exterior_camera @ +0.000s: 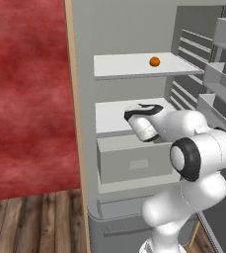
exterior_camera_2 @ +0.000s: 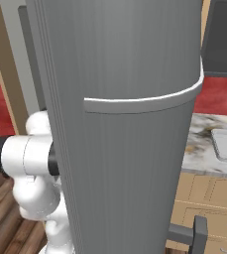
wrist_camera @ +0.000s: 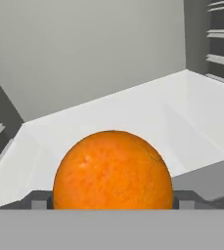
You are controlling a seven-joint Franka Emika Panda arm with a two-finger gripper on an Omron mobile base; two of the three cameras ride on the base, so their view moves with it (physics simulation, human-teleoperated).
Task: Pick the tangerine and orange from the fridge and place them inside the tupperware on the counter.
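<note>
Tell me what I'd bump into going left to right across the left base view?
Red wall → tan wooden edge strip → grey fridge wall → white middle shelf → small orange fruit on the top shelf → robot arm → door racks.

small orange fruit point(exterior_camera: 154, 61) on upper shelf point(exterior_camera: 129, 65)

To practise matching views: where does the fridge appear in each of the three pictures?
Left base view: fridge open, centre and right, shelves showing.
Right base view: its grey outer face, centre.
Hand view: its pale interior, back wall above a white shelf.
Shared landmark: the white arm, both base views.
</note>
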